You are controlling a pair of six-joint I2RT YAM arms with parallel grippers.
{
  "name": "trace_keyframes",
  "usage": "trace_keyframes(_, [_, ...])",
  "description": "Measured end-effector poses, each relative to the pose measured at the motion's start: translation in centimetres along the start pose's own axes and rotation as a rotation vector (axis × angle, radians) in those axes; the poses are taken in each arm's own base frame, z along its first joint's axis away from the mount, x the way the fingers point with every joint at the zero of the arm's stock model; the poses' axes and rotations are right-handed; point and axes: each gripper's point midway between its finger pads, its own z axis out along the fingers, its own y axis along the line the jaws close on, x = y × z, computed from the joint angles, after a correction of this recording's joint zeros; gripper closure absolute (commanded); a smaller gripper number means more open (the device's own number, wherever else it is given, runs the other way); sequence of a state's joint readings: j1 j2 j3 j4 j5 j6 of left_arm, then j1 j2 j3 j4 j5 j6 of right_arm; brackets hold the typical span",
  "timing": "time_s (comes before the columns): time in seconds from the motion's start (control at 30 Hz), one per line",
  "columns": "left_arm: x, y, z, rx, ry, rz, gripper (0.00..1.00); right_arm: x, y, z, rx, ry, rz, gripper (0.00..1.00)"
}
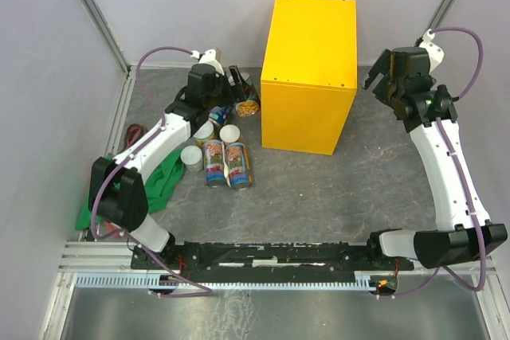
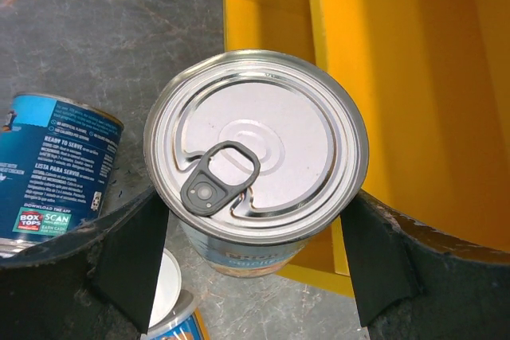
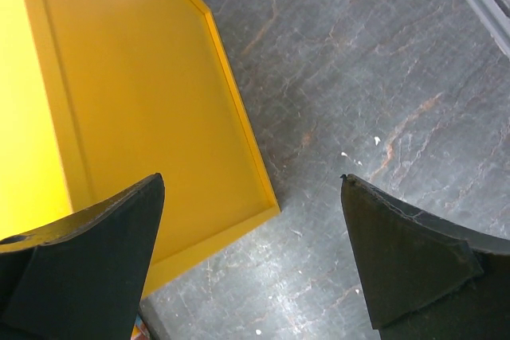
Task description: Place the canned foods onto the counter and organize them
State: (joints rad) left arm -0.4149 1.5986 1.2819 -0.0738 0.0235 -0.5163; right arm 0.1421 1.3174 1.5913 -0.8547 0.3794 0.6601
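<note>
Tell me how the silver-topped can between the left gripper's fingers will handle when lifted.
The can looks like rigid metal, so it should not give under the left gripper. Its pull tab lies flat, lid sealed, so it is probably full and heavy for its size. The smooth round wall could slip or twist between the flat fingers.

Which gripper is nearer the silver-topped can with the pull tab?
Left: the left gripper grips the silver-topped can by its sides; the right gripper hangs open beyond the counter.
</note>
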Motion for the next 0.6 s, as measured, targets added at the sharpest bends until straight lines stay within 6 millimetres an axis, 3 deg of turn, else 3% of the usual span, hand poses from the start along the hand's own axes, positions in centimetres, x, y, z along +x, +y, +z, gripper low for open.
trace_keyframes(0.2, [-2.3, -0.9, -2.6, 0.003, -0.06, 0.002, 0.97, 2.2, -0.5, -0.6, -0.028, 0.058, -0.005, 0.01])
trace_keyframes(0.6, [-5.0, -1.1, -6.6, -0.047, -0.106, 0.022, 0.97, 4.3, 0.2, -1.2, -0.097, 0.12, 0.007, 0.01])
